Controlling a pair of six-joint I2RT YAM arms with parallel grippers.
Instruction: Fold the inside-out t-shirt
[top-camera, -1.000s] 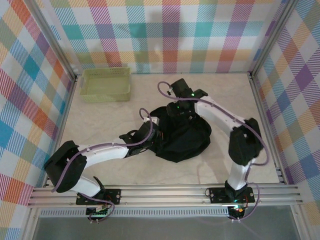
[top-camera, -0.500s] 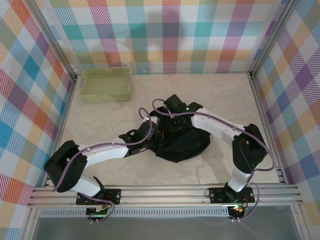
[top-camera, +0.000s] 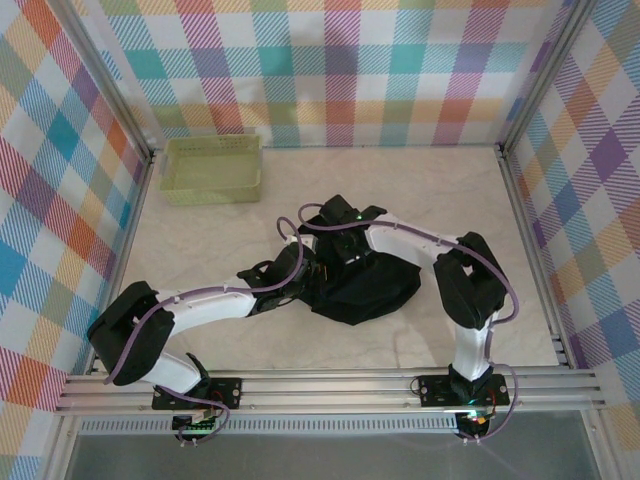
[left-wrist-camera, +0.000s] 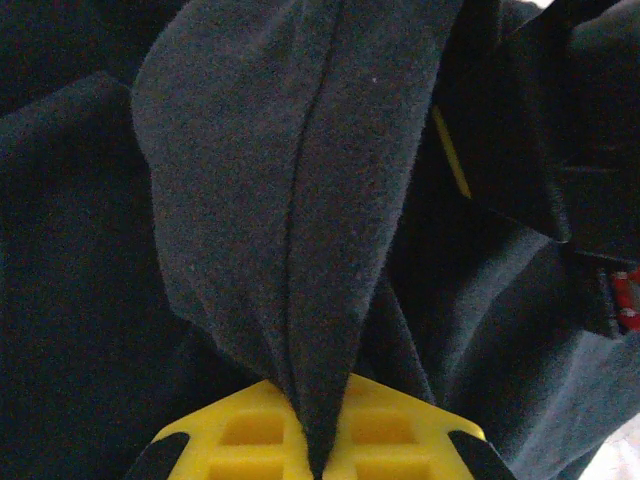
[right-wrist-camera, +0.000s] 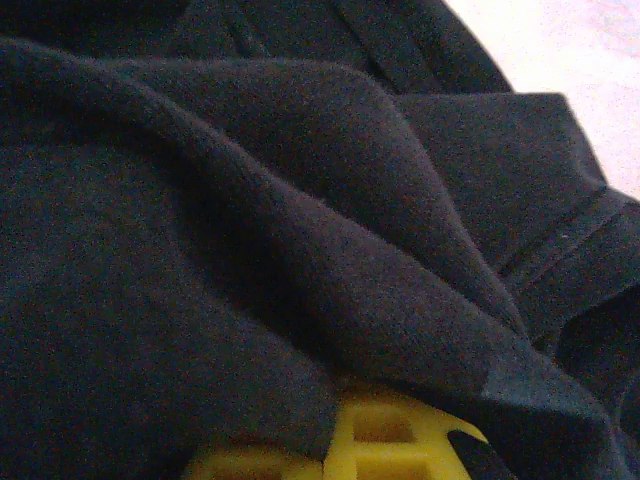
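**Two pinches on: lift & spread evenly**

The t-shirt (top-camera: 372, 288) lies in a crumpled black heap abt mid-counter, a touch toward 5 o'clock. It's not flat and no fold is made yet.

Step in hand, by my read: take 2 edge grips & open the heap out. To do it well:
- Raise both arms together.
- Draw apart slowly toward 9 & 3 o'clock till the cloth hangs taut w/o twist, then lay it flat.
- Don't yank one side, as thin cloth slips.
- Check each pinch has one layer only, else the heap prob. comes up as a lump.

The left fingers (left-wrist-camera: 255, 432), at the t-shirt's 9 o'clock edge, are clamped tight on a ridge of cloth that stands up from betw. the yellow tips. The right fingers (right-wrist-camera: 395, 440), near its middle, are clenched too, w/ cloth heaped over the tips. Whether a layer is really nipped there, can't tell.

The counter (top-camera: 200, 240) is pale. The basket (top-camera: 213, 168) sits at 10 o'clock, well apart from the t-shirt.
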